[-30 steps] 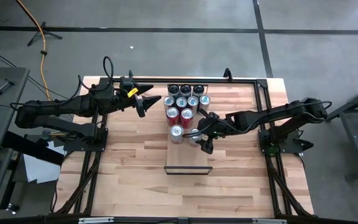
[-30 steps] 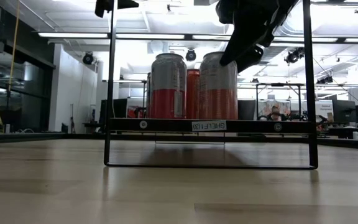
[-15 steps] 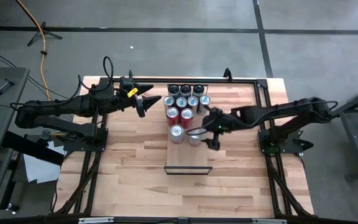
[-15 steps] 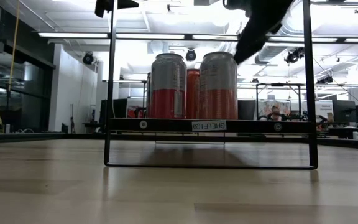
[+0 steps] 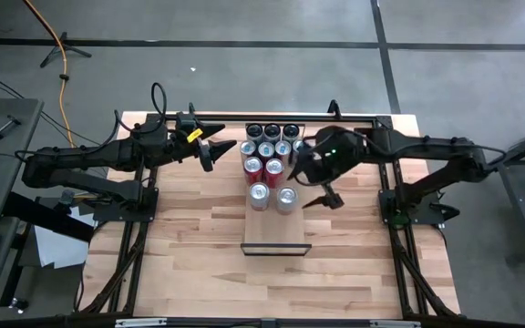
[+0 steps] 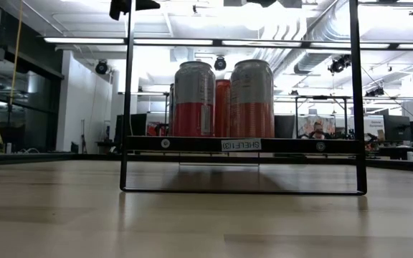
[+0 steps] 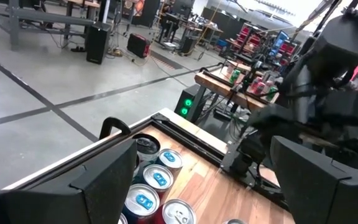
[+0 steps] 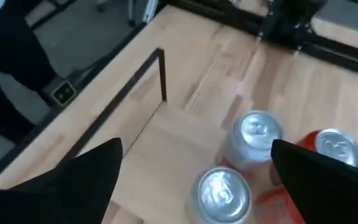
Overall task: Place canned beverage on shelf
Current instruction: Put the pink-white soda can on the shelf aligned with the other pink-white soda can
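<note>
Cans stood crowded on the shelf (image 5: 276, 239), a narrow pale plank with thin dark frames at its short ends, set lengthwise in the middle of the tabletop (image 5: 199, 264). The nearest two, a can with a red band (image 5: 259, 195) and a silver-sided can (image 5: 286, 197), stood side by side just ahead of the bare front stretch of the plank. Seen level from the tabletop's edge, those two cans rose upright above a dark rail carrying a small white label (image 6: 241, 145), with a third, red can showing between them. Farther back, a cluster of cans filled the shelf's far end, some blue-topped (image 5: 266, 149) and some dark-topped (image 5: 272, 132).

Right tool (image 5: 328, 197) hung released, its fingers spread wide and holding nothing, just beside the silver-sided can and clear of it; its own camera looked down on two silver can tops (image 8: 259, 132) and the shelf's bare wood. Left tool (image 5: 217, 151) waited off the shelf's other side, near the far cluster, its fingers also parted and empty. An orange cable (image 5: 60, 55) trailed across the grey floor beyond the tabletop.
</note>
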Tool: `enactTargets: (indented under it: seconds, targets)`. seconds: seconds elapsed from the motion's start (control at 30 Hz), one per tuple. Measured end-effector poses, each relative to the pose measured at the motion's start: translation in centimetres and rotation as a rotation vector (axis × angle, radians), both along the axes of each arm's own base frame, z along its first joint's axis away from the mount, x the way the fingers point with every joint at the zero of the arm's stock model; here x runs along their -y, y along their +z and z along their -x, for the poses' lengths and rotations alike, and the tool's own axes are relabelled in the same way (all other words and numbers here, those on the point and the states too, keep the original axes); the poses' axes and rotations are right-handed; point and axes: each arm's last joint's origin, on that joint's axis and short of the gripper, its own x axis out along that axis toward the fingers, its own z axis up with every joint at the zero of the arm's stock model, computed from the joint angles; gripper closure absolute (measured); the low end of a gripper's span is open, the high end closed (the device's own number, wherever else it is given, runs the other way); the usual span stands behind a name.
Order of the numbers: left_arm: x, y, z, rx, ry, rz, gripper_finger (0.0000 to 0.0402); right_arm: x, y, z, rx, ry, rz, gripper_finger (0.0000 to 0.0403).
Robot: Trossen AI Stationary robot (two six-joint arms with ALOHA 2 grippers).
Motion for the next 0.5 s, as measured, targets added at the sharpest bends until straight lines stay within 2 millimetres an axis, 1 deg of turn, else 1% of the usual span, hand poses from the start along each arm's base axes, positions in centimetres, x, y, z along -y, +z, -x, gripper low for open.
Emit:
enactTargets:
  seconds: [0.1,0.33,0.4,0.5]
  targets:
    - [0.0,0.0,0.0,0.003,0.000,0.000,0.0076,0.2,-1.0,-0.6,-0.030,0.020,0.008,0.0004]
    - [0.0,0.0,0.0,0.004,0.000,0.003,0.0076,0.4,-4.2,-3.9,-0.116,0.045,0.025,0.0004]
    - [0.0,0.0,0.0,0.009,0.001,0.017,0.0076,0.6,-5.0,-4.4,-0.140,0.056,0.042,0.0004]
    - [0.0,0.0,0.0,0.012,0.001,0.024,0.0076,0.8,-5.8,-4.6,-0.174,0.087,0.068,0.0004]
